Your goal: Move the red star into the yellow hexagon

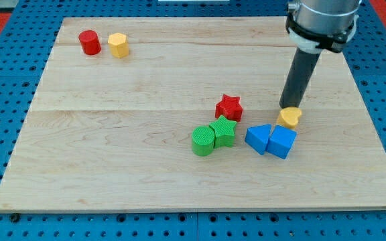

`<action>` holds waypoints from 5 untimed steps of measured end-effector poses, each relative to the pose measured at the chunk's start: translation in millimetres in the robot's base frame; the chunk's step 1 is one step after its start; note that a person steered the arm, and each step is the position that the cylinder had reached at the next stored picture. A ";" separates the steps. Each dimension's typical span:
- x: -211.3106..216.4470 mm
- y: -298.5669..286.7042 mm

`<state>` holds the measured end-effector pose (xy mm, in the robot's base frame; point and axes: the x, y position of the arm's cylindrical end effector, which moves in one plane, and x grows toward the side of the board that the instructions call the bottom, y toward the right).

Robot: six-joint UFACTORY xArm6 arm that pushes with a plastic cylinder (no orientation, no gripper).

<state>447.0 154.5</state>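
The red star [228,107] lies near the board's middle, just above the green blocks. The yellow hexagon [118,45] stands far off at the view's top left, beside a red cylinder [90,42]. My tip [287,106] is at the end of the dark rod, to the right of the red star, right at the upper left edge of a yellow heart-shaped block [290,118]. A gap separates my tip from the star.
A green cylinder [203,140] and a green star [223,132] touch each other below the red star. Two blue blocks [258,138] [282,142] sit side by side below the yellow heart. The wooden board [112,167] rests on a blue pegboard.
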 end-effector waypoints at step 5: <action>-207.4 -391.5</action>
<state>239.6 -237.1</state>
